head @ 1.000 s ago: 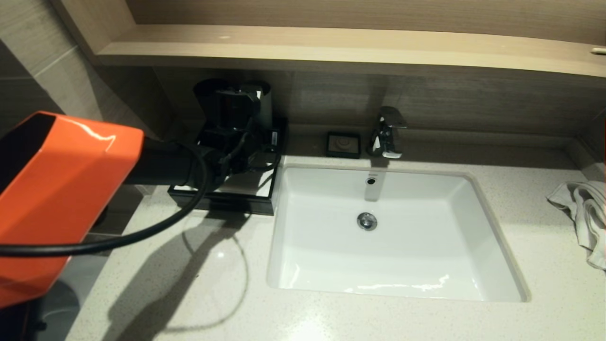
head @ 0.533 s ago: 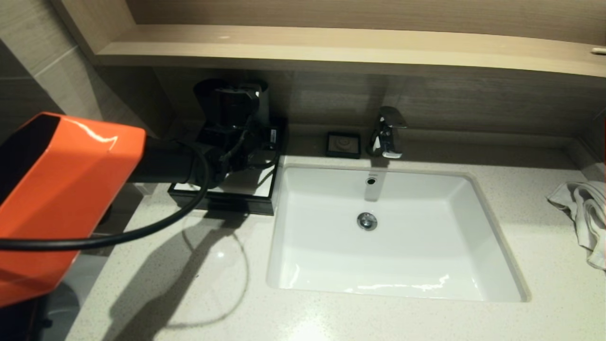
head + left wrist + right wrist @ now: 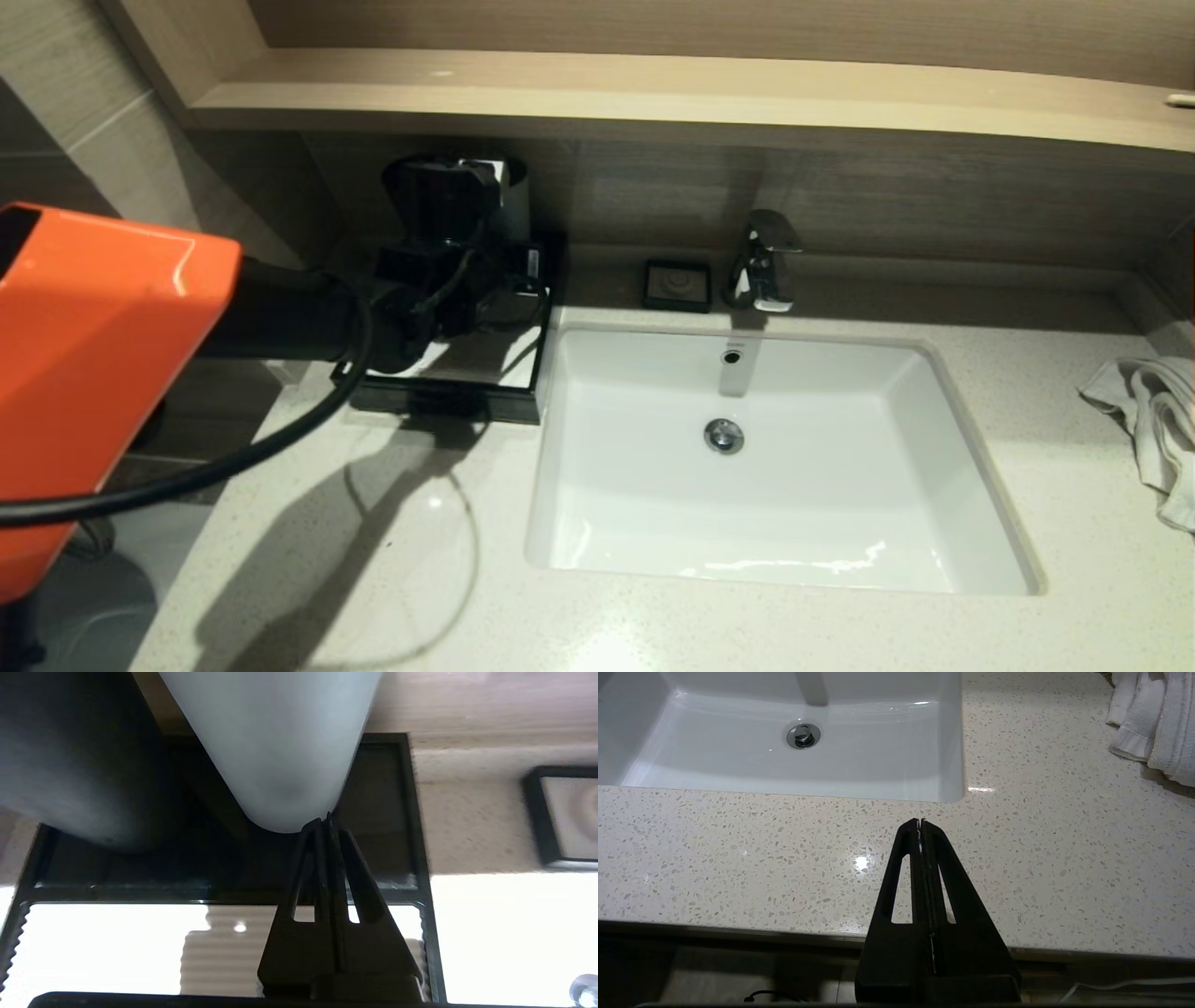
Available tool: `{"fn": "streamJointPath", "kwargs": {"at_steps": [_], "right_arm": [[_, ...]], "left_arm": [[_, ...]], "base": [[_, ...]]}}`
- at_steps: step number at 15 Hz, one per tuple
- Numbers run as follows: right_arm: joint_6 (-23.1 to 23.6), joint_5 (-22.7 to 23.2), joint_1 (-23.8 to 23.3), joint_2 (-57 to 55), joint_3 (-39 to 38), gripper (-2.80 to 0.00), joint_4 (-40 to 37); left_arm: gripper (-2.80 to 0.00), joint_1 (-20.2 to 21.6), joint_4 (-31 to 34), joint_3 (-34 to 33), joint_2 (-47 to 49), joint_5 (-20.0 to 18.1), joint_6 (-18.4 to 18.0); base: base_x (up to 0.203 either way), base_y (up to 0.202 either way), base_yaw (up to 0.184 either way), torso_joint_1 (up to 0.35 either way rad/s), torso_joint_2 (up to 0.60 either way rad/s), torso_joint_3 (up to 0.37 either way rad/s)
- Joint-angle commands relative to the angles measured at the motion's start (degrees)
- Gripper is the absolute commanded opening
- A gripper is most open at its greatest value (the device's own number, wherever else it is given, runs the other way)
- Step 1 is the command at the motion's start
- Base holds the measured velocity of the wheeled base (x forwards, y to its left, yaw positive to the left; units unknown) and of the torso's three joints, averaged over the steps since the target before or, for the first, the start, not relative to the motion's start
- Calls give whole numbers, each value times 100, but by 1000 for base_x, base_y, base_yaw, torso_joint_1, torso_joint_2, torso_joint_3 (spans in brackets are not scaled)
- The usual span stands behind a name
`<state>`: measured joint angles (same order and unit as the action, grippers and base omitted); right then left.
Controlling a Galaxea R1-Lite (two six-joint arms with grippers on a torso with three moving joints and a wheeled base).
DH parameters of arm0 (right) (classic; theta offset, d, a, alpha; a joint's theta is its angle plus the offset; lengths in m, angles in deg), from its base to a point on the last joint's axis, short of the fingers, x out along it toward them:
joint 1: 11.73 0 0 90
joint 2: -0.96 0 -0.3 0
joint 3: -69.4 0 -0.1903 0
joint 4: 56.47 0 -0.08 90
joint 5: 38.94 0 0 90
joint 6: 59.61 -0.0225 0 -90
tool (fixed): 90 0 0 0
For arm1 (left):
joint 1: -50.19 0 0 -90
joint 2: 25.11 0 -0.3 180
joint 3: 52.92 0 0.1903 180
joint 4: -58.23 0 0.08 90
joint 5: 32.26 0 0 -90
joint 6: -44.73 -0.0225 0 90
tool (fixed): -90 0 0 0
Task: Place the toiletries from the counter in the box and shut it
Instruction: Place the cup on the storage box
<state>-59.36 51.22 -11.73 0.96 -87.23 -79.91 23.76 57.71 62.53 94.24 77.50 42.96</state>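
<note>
A black box (image 3: 439, 399) with a glossy, reflecting lid (image 3: 107, 942) lying flat stands on the counter left of the sink. A white cup (image 3: 280, 742) and a black cup (image 3: 70, 756) stand on its back part. My left gripper (image 3: 327, 820) is shut and empty above the lid, its tips by the foot of the white cup; in the head view the left gripper (image 3: 490, 280) is over the box. My right gripper (image 3: 920, 822) is shut and empty over the counter's front edge. No loose toiletries show on the counter.
The white sink (image 3: 971, 467) fills the middle, with the tap (image 3: 766, 261) and a black soap dish (image 3: 677, 285) behind it. A white towel (image 3: 1153, 420) lies at the right. A wooden shelf (image 3: 653, 103) overhangs the back.
My left arm has drawn back to the left and the shut gripper has shifted slightly left over the box. The box and cups have not moved.
</note>
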Motion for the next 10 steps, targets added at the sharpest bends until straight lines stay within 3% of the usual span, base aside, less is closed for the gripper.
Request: {"fn": "streamJointPath", "kwargs": {"at_steps": [1,10], "right_arm": [[2,1,0,0,0,-280,-1],[2,-2,0,0,0,-280,-1]], "left_arm": [[-280,-66,-11,-300,-423,10,17],[-280,-216,-159,-2659,-2599,-2,-8]], "base": [[0,0,0,0,0,0],[0,0,0,0,0,0]]}}
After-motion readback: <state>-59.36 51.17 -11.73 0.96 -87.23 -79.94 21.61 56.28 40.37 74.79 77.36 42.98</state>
